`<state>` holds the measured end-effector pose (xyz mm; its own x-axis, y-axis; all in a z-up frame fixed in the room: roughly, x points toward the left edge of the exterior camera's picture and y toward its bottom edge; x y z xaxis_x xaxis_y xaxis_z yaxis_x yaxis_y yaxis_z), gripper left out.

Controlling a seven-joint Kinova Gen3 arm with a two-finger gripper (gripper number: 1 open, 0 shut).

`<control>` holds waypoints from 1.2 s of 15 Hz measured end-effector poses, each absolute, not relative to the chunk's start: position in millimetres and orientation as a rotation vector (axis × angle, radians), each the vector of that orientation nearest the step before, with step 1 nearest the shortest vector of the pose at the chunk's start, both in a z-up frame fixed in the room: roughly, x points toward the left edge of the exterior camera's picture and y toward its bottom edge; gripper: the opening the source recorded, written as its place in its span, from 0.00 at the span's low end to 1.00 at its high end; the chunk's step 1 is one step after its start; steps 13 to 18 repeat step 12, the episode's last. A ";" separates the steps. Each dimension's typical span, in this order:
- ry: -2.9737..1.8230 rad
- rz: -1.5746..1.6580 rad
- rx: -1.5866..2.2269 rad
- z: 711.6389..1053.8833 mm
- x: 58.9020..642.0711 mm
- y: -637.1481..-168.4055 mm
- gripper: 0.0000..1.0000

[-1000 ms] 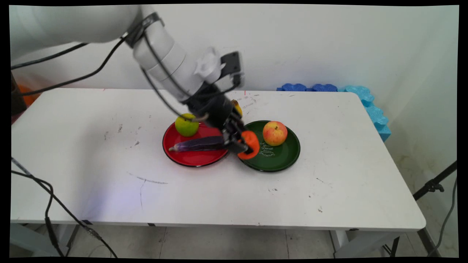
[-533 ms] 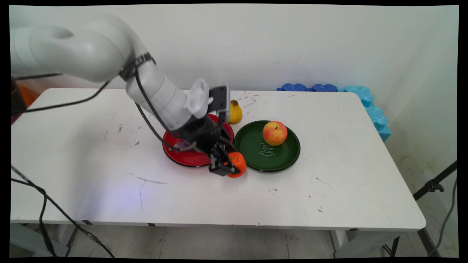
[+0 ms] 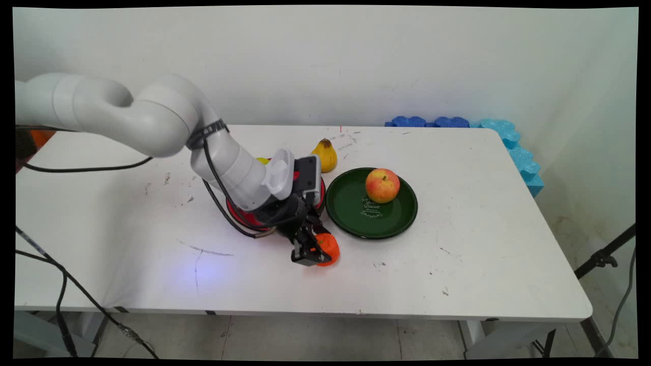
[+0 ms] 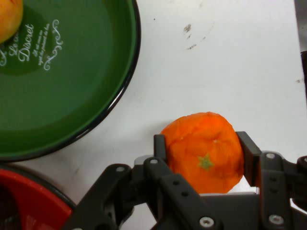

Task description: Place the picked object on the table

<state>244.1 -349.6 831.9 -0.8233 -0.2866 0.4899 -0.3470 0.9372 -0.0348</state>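
Right now the gripper (image 3: 311, 252) is clenching the orange (image 4: 204, 149) between its fingers (image 4: 159, 146) low at the frame's centre, just over the desk (image 3: 457, 264), beside the green plate (image 3: 351, 223) and red plate (image 4: 33, 194)

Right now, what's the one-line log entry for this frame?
pincer: shut on orange | low over table | beside: green plate, red plate | apple on green plate

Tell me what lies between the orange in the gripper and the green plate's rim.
Only bare white table separates the orange from the green plate; the hand view shows it best.
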 end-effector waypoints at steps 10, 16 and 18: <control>-2.589 0.188 0.417 804.2 240.4 -351.5 1.00; -2.577 0.187 0.411 805.4 240.2 -350.7 1.00; -2.577 0.187 0.411 805.4 240.2 -350.7 1.00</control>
